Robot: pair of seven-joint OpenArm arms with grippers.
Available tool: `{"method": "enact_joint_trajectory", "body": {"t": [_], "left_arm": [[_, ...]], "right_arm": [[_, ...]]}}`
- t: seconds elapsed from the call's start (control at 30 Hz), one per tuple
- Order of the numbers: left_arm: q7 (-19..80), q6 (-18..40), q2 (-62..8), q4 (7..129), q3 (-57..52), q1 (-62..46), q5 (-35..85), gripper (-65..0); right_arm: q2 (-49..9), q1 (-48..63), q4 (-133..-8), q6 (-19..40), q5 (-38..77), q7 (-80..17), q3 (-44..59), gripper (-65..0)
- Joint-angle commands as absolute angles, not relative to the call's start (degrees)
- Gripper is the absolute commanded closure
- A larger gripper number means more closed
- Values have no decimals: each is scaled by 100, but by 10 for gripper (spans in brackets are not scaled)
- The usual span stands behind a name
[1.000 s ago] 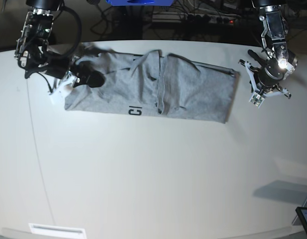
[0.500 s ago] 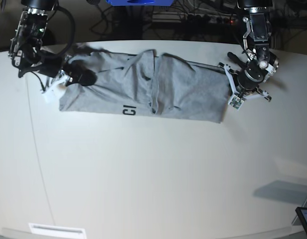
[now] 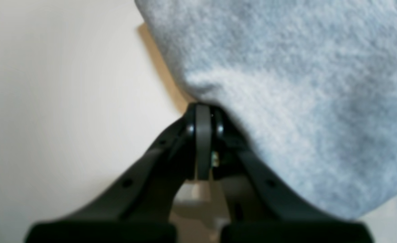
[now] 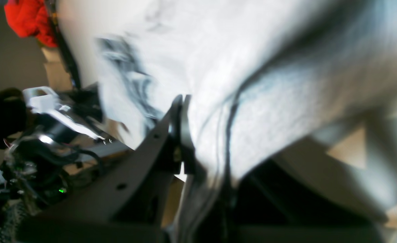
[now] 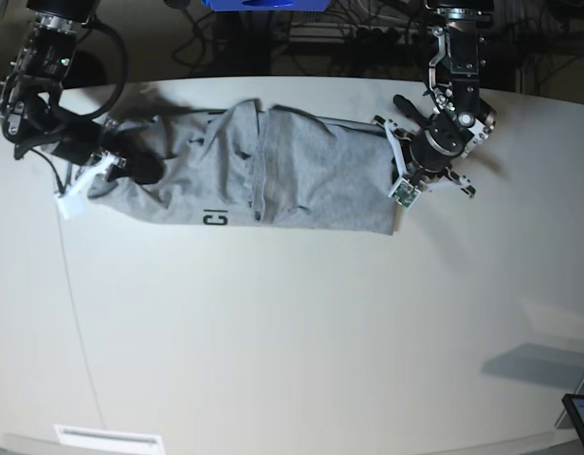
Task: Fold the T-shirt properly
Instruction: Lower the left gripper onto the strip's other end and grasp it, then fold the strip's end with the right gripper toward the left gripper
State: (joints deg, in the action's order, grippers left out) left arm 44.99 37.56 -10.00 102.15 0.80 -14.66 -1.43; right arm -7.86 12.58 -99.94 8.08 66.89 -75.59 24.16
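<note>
The T-shirt lies on the white table as a long, rumpled band of heather-grey cloth stretched between the two arms. A crosswise fold ridge crosses its middle, and part of the black block lettering shows at its near edge.

Left gripper: in the base view it sits at the band's end on that view's right. In the left wrist view, the left gripper has its jaws pressed together, with no gap visible between the tips. The grey cloth lies directly ahead of the tips and to their right, touching them and draping over the right-hand finger. Bare table lies to the left of the jaws. Whether any fabric is caught between the tips cannot be told.

Right gripper: in the base view it sits at the band's opposite end, where the cloth is bunched and raised around it. In the right wrist view, which is blurred, the right gripper has its jaws nearly together, pinching the shirt fabric; cloth spreads ahead of the tips and hangs down on their right. Dark smeared print shows on the cloth to the left of the tips.
</note>
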Motion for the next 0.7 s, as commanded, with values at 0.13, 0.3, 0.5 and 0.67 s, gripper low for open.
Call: {"method": "enact_joint_trajectory", "body": {"t": [0.13, 0.3, 0.5, 0.67], "left_arm": [[4840, 4000, -980, 10149, 154, -1560, -84, 0], [4840, 4000, -927, 10132, 497, -1552, -84, 0], [5121, 4000, -567, 10123, 629, -1446, -84, 0], [5200, 4000, -470, 10141, 637, -1385, -101, 0]], "right_arm": [[-804, 1253, -10607, 163, 6844, -7547, 2352, -1], [-804, 1244, -10651, -101, 7169, -7486, 1868, -1], [-725, 1244, -10651, -418, 7345, -7398, 1411, 0], [-558, 1235, -10721, -418, 7345, -7407, 1358, 0]]}}
